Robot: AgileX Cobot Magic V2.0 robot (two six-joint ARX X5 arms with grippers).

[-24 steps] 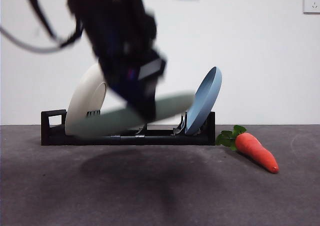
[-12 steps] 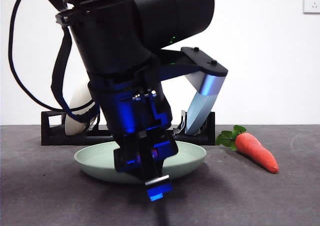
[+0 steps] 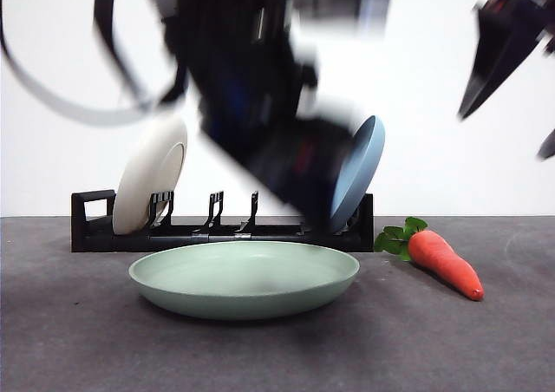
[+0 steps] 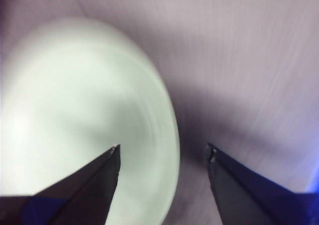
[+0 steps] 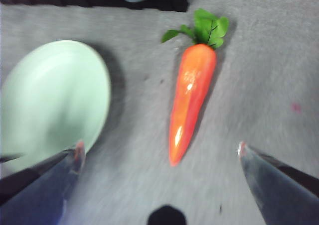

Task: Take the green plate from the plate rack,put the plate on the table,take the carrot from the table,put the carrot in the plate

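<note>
Sage-green plate (image 3: 244, 278), orange carrot (image 3: 444, 264) with green leaves, black rack (image 3: 221, 233), cream plate (image 3: 149, 186), blue plate (image 3: 355, 173), grey table (image 3: 277, 349).

Green plate (image 3: 244, 278) now flat on the table (image 3: 78, 340) in front of the plate rack (image 3: 221, 232), free of any grip after being carried tilted through the air a second ago and set down under the arm half a second ago. Left gripper (image 4: 163, 153) lifted off the plate, jaws parted, seen as a dark blur above the rack in the front view instead of pressing low at the plate's near rim. Right gripper (image 5: 160, 149), absent from the earlier front pictures, now entering at the upper right, jaws wide apart above the carrot (image 5: 190, 98).
</note>
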